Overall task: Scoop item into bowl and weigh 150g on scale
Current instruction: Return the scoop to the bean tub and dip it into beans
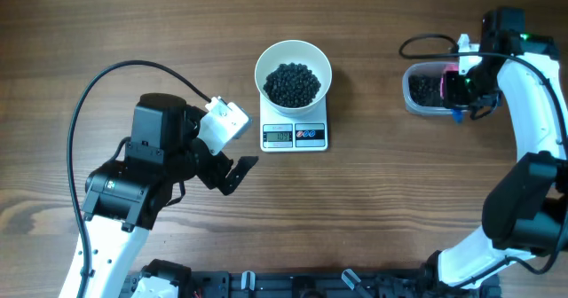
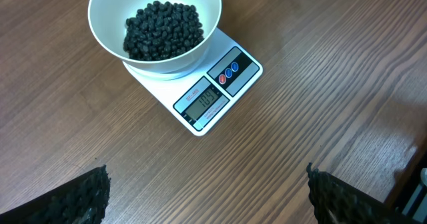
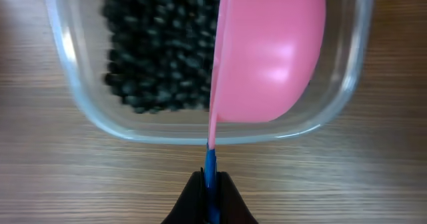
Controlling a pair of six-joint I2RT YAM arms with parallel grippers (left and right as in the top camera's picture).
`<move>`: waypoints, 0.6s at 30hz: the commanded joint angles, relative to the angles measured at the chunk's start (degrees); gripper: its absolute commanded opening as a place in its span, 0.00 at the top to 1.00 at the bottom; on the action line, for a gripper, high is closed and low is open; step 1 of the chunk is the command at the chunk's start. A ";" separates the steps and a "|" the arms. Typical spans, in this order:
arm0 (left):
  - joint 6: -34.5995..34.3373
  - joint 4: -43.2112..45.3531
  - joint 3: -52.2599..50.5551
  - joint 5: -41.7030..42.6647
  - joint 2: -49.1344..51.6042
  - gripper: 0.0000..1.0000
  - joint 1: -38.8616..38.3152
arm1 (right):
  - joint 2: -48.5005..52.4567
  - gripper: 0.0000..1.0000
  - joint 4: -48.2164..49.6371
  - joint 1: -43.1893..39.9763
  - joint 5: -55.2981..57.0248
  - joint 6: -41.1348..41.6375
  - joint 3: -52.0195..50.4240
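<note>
My left claw (image 2: pixel 210 192) is fully released. Its two dark fingers (image 2: pixel 80 199) stand wide apart at the lower corners of my left wrist view, and nothing is between them. It hangs over the bare wooden table (image 1: pixel 133 32), near the front of the scale (image 2: pixel 215 91) and a little to its left, but it does not touch it.

My right claw (image 3: pixel 210 196) is clenched on the thin blue handle (image 3: pixel 211 163) of a pink scoop (image 3: pixel 273 51). The fingers press on the handle from both sides. The scoop reaches forward over the clear plastic tub (image 3: pixel 87 111) and covers its right half. I cannot tell if the scoop touches what is inside.

The item is in two places. One dark heap of small black beans (image 1: pixel 293 83) lies in the white bowl (image 1: pixel 264 67), and they fill the bottom of it. More beans (image 3: pixel 160 51) lie loose in the left half of the tub.

The bowl stands on the back part of the scale, so the grey display and the small buttons in front stay free. The display shows digits, but they are too small for me to read with certainty. The tub is well apart from the scale, at the right side of the table.
</note>
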 commanded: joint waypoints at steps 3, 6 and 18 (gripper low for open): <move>-0.33 0.11 1.31 0.50 0.17 0.00 0.42 | 2.99 0.96 1.86 -0.13 6.62 -1.38 0.37; -0.33 0.09 1.31 0.50 0.17 0.00 0.42 | 3.08 0.96 2.82 -0.13 10.25 -2.69 0.37; -0.33 0.09 1.31 0.50 0.17 0.00 0.44 | 6.10 0.96 2.73 2.27 6.14 -4.35 0.39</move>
